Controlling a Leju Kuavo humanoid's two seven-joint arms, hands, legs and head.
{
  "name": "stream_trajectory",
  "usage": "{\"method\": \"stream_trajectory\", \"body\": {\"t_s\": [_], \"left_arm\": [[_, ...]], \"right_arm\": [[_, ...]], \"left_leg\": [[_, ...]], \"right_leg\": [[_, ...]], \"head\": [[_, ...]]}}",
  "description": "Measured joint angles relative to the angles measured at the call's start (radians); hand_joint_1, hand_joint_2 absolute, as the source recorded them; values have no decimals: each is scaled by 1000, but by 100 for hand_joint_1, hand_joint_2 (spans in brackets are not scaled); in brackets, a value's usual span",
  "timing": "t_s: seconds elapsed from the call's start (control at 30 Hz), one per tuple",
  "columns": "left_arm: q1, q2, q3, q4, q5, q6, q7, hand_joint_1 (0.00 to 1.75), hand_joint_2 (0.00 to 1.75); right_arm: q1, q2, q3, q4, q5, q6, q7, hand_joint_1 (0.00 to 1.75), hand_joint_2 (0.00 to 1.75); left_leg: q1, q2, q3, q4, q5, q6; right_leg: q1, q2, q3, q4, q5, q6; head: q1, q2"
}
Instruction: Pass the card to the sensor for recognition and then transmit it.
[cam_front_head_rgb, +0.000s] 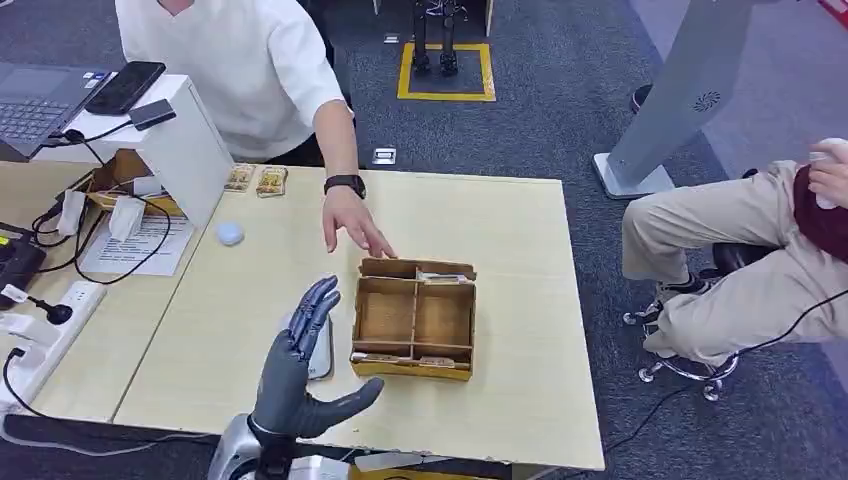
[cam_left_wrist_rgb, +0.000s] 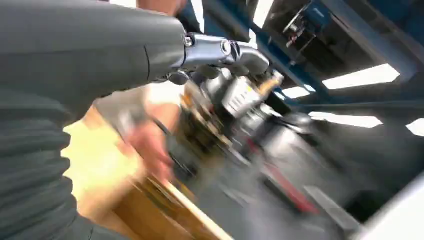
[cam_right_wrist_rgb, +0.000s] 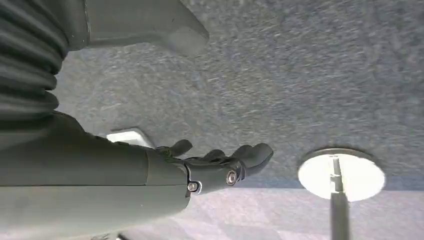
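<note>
Pale wooden tabletop (cam_front_head_rgb: 520, 300) carries our divided cardboard box (cam_front_head_rgb: 414, 318); our left robot hand (cam_front_head_rgb: 300, 365) hovers spread, empty; no writing reads clearly.

Dark grey left hand (cam_front_head_rgb: 300, 365), silver wrist, grey ribbed cover, screws at right hand (cam_right_wrist_rgb: 220, 165)

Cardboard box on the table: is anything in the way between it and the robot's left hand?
Nothing visible lies between them. The left hand hovers open just beside the cardboard box. A person's hand reaches toward the box's far edge, on the side away from the robot.
</note>
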Motion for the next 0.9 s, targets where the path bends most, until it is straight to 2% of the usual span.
{"method": "stream_trajectory", "body": {"t_s": [0.03,0.07,0.17,0.23,0.33,0.57,0.9], "left_arm": [[-5,2,0,14,-110,37,61,0,175],[-8,5,0,22,-180,57,94,0,175],[-18,9,0,43,-205,74,115,0,175],[-25,14,0,57,-251,76,156,0,175],[-31,24,-4,70,-256,75,171,0,175],[-49,55,-35,104,-391,75,238,0,175],[-72,80,-82,129,-401,57,264,0,175]], "right_arm": [[0,-2,0,0,2,0,13,0,175],[1,-4,0,0,4,0,17,0,175],[4,-9,0,0,6,0,25,0,175],[5,-12,0,0,7,0,31,0,175],[8,-19,0,0,6,0,40,0,175],[8,-32,2,0,5,0,44,0,175],[8,-41,5,0,-8,0,40,0,175]], "left_leg": [[0,0,0,0,0,0],[0,0,0,0,0,0],[0,0,0,0,0,0],[0,0,0,0,0,0],[0,0,0,0,0,0],[0,0,0,0,0,0],[0,0,0,0,0,0]], "right_leg": [[0,0,0,0,0,0],[0,0,0,0,0,0],[0,1,0,0,0,0],[0,1,0,0,0,0],[0,1,0,0,0,0],[0,0,0,0,0,0],[0,1,0,0,0,0]], "head": [[0,0],[0,0],[0,0],[0,0],[0,0],[0,0],[0,0]]}}
